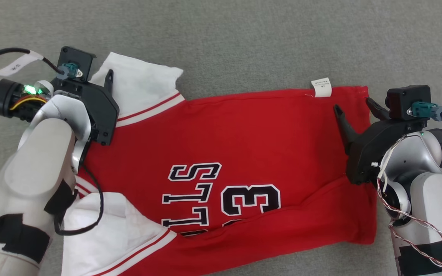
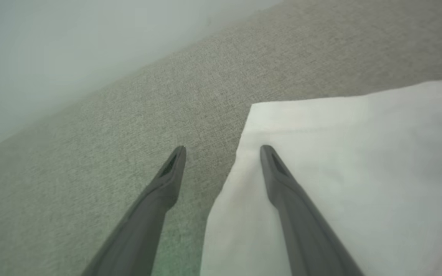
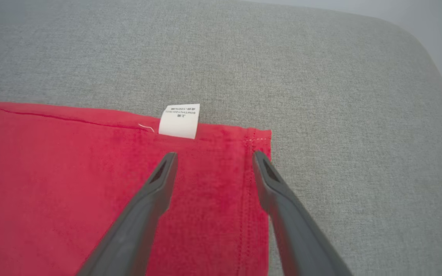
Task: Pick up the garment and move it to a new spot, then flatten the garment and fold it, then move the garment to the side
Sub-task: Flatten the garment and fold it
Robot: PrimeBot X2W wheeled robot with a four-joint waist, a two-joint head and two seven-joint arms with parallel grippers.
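The garment [image 1: 251, 134] is a red jersey with white sleeves and black "BULLS 3" lettering, lying spread across the grey cushion, with a fold along its lower part. My left gripper [image 2: 223, 147] is open at the edge of the upper white sleeve [image 2: 340, 161]: one finger [image 1: 109, 78] is over the sleeve, the other over the cushion. My right gripper [image 3: 213, 153] is open just above the red hem corner [image 3: 257, 142], beside the white care label [image 3: 179, 120]. Nothing is held between either pair of fingers.
The grey woven cushion [image 1: 244, 38] stretches bare beyond the jersey's far edge. Its rounded edge [image 3: 428, 65] falls away at the upper right of the right wrist view. The second white sleeve [image 1: 109, 234] lies near my left forearm.
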